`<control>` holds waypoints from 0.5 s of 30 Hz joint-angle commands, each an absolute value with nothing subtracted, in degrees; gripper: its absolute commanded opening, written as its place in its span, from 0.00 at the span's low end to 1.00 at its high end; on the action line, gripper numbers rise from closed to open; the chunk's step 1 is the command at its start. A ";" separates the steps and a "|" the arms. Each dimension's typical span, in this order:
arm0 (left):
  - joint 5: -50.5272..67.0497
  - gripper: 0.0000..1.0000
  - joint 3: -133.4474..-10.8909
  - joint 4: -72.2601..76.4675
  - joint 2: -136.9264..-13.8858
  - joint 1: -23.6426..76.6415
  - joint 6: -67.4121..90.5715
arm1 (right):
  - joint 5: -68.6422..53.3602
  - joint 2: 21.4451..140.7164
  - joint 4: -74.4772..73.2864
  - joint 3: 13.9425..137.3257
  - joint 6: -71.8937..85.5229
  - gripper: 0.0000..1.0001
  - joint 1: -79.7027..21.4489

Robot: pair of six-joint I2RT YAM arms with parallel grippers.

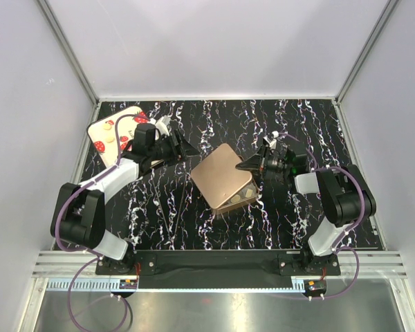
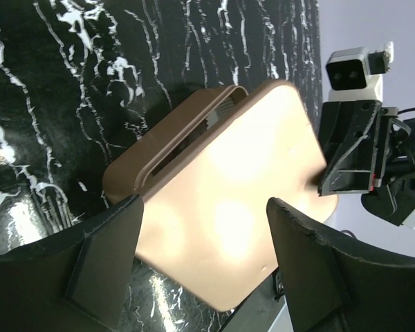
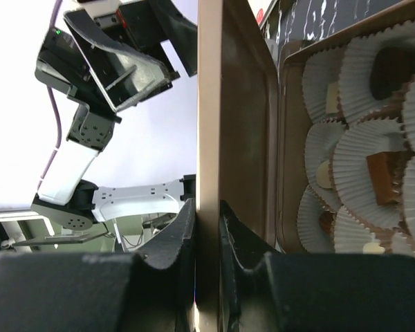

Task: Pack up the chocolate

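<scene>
At the near edge of the black, white-veined surface stand both arm bases, with each arm reaching inward toward a square box in the middle. The box sits turned only slightly, its near side roughly facing the bases. A rose-gold lid covers most of it and is offset toward the far left, so only a strip along the near-right side is uncovered.

In that strip the chocolate rests in pleated white paper cups, one piece to a cup. Some pieces are dark brown and some cream. The brown block shows a squarish face, and none of the pieces has a long axis that can be made out.

The right fingers are clenched on the lid's right edge, with the thin metal pinched between them and seen edge-on from the right wrist. The left fingers are released and spread wide, near the lid's left corner. Whether they touch it cannot be told.

Farther off, at the far-left corner, lies a white tray printed with red strawberries. It is partly hidden by the left arm, and a few small cream pieces sit on it.
</scene>
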State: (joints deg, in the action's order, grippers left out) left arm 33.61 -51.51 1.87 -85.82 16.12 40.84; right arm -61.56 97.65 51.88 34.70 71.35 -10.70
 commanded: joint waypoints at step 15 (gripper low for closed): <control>29.88 0.75 -52.29 -1.67 -83.23 16.61 37.88 | -61.35 100.55 52.74 33.49 66.89 0.25 -5.81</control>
